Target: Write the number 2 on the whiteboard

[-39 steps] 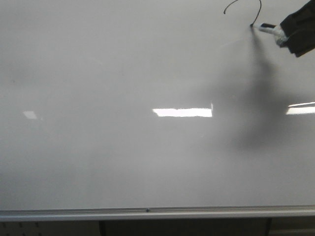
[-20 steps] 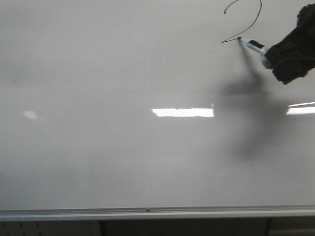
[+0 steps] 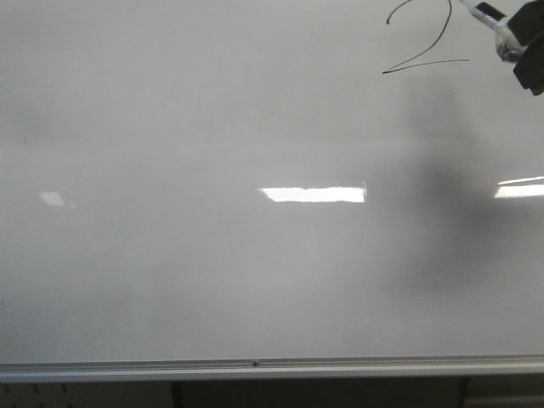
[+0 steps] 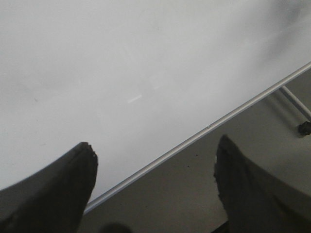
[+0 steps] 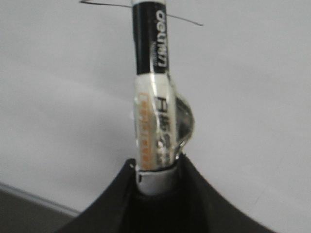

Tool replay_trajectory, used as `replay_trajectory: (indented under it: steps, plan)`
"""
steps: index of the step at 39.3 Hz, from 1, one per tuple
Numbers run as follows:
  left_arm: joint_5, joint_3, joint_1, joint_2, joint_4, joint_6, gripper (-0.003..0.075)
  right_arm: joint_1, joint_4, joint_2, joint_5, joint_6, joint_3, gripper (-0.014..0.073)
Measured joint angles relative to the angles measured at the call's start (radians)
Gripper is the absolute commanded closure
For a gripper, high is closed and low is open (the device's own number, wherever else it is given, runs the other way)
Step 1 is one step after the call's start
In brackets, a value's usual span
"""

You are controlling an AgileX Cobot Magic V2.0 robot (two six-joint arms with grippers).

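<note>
The whiteboard (image 3: 212, 255) fills the front view, with its silver bottom rail (image 3: 255, 367) below. A thin black number 2 (image 3: 425, 64) stands at the board's top right, with a curved top and a long base stroke. My right gripper (image 3: 531, 59) at the top right edge is shut on a black-and-white marker (image 3: 493, 17). The marker's tip points up-left, above the right end of the base stroke. In the right wrist view the gripper (image 5: 156, 167) holds the marker (image 5: 153, 97) in front of a black stroke (image 5: 189, 21). My left gripper (image 4: 155, 145) is open and empty over the rail (image 4: 209, 127).
Bright light reflections (image 3: 313, 195) lie across the board's middle. The arm's shadow (image 3: 450, 212) falls on the right part. In the left wrist view a stand leg with a caster (image 4: 304, 127) and grey floor (image 4: 194, 194) show below the board.
The marker drew the diagonal and then the base stroke of the 2 to the right. It has since moved up and right, away from the stroke's end.
</note>
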Motion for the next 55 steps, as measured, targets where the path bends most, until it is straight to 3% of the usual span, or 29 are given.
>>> replay_trajectory:
  steps: [9,17,24,35,55]
  plan:
    - [-0.005,-0.002,-0.058,0.008,-0.143,0.270,0.0228,0.190,0.000,-0.117,0.303,-0.126,0.000,0.0596]
    - [0.042,-0.052,-0.221,0.100,-0.196,0.448,0.0228,0.387,0.017,-0.135,0.493,-0.264,0.000,0.0596]
    - [0.059,-0.095,-0.384,0.219,-0.198,0.534,0.0228,0.505,0.055,-0.135,0.549,-0.311,0.000,0.0596]
    - [0.064,-0.172,-0.521,0.383,-0.203,0.580,0.0228,0.531,0.073,-0.135,0.558,-0.322,0.000,0.0596]
    - [-0.042,-0.181,-0.527,0.519,-0.203,0.612,0.0229,0.531,0.075,-0.135,0.568,-0.322,0.000,0.0596]
